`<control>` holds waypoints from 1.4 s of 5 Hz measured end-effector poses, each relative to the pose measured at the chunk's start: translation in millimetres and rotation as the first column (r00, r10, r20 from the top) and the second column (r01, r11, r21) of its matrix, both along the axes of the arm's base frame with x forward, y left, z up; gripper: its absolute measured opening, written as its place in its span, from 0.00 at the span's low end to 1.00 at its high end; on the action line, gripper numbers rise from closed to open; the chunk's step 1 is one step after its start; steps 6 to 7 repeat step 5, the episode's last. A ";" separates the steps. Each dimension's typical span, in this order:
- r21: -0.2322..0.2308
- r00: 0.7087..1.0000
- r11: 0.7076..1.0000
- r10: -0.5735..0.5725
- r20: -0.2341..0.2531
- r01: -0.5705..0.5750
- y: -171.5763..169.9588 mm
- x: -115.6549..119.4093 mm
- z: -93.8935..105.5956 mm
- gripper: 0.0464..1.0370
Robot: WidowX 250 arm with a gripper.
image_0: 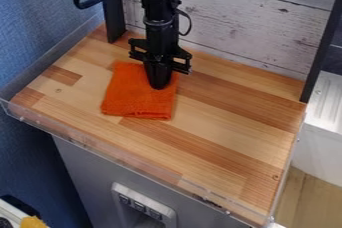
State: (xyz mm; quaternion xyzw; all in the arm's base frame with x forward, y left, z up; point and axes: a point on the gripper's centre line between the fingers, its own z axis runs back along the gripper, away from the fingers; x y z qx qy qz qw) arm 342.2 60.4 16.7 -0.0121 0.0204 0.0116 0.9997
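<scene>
Bright orange cloth, striped tan-and-brown wooden surface, black claw, whitewashed grey planks, blue wall.

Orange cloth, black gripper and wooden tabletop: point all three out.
Orange cloth (133,101): camera view, front half.
Black gripper (159,85): camera view, lower tip, over the cloth.
Wooden tabletop (224,127): camera view, bare middle part.

A wooden counter with a clear rim sits atop a grey cabinet. Whitewashed planks stand behind it; a blue wall adjoins the left side.
</scene>
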 end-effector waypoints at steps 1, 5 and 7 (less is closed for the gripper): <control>0.000 1.000 1.000 -0.006 0.011 0.006 -1.9 0.0 19.0 0.44; 0.027 0.997 0.999 -0.041 0.070 0.039 19.1 -8.2 68.3 0.96; 0.027 0.997 0.999 -0.041 0.070 0.039 19.1 -8.2 68.3 0.96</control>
